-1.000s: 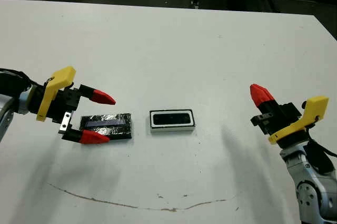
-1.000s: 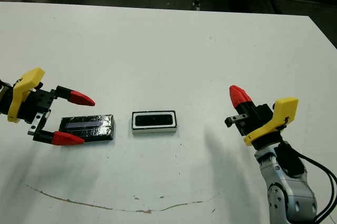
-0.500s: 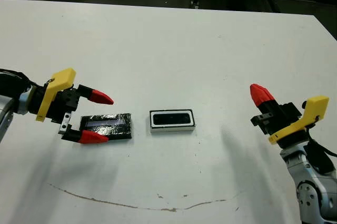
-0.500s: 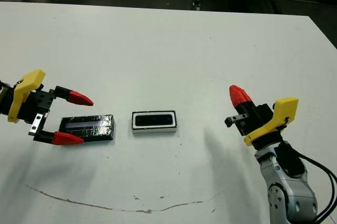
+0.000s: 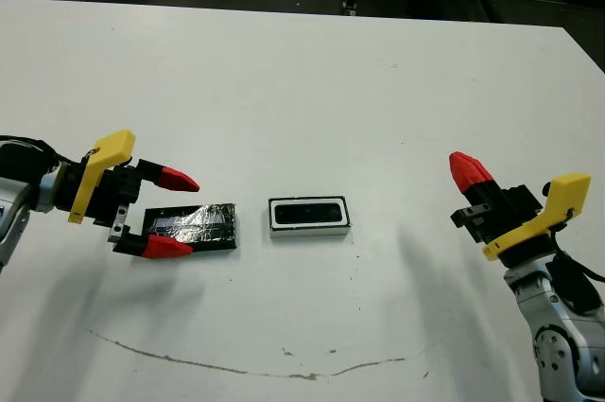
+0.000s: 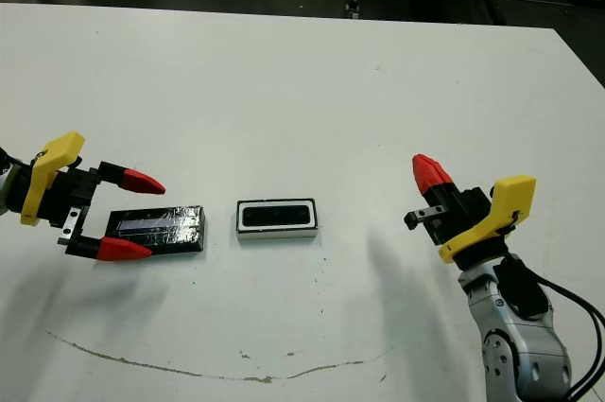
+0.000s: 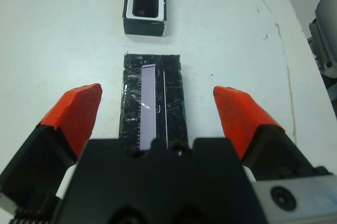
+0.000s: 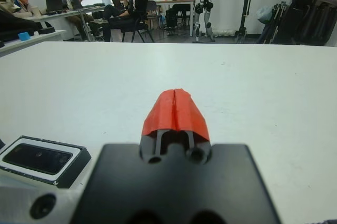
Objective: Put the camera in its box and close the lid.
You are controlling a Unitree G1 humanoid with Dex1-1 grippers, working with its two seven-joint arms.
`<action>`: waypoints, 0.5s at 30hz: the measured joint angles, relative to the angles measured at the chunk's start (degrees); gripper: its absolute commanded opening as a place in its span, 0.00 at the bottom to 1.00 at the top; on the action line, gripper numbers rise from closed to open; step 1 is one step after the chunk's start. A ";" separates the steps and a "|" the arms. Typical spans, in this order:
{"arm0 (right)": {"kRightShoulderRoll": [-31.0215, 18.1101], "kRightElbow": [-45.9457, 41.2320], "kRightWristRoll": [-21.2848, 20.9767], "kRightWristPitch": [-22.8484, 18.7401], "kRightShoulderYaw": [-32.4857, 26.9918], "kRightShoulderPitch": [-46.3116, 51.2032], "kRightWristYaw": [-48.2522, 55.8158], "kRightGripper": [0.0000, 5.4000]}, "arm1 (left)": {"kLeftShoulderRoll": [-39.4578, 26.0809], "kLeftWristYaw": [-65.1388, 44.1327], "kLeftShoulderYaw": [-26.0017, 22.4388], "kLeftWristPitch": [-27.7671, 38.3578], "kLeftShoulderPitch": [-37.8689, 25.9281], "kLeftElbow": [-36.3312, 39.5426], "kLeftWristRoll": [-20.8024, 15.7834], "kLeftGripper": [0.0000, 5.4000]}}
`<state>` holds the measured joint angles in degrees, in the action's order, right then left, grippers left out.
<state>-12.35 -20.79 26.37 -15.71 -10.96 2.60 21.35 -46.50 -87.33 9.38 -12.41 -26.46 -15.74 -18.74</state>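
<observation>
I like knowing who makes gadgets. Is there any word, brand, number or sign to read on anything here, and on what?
None can be read.
Lid: shiny crinkled surface with a pale strip, no lettering.
Box: a dark inside and white rim, no label showing.
Left gripper and right gripper: plain red, yellow and black parts, no markings.
Table: only a thin brown line near the front edge.

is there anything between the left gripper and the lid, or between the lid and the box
Nothing visible. The open left gripper hangs at the lid's left end with no object between. The strip of table between lid and box is bare; the camera already lies inside the box.
</observation>
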 measured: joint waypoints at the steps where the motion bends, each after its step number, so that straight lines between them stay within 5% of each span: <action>1: 0.00 0.00 0.01 0.00 0.00 0.00 0.00 0.00 | 0.15 0.00 0.00 0.79 0.00 -0.28 0.21 1.00; 15: -0.42 0.03 0.58 0.00 0.00 0.08 0.15 0.00 | 1.78 -1.23 0.56 4.45 -0.08 -5.70 1.87 1.00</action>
<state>-12.77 -20.77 26.94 -15.72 -10.97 2.68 21.50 -44.72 -88.55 9.94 -7.95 -26.53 -21.44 -16.87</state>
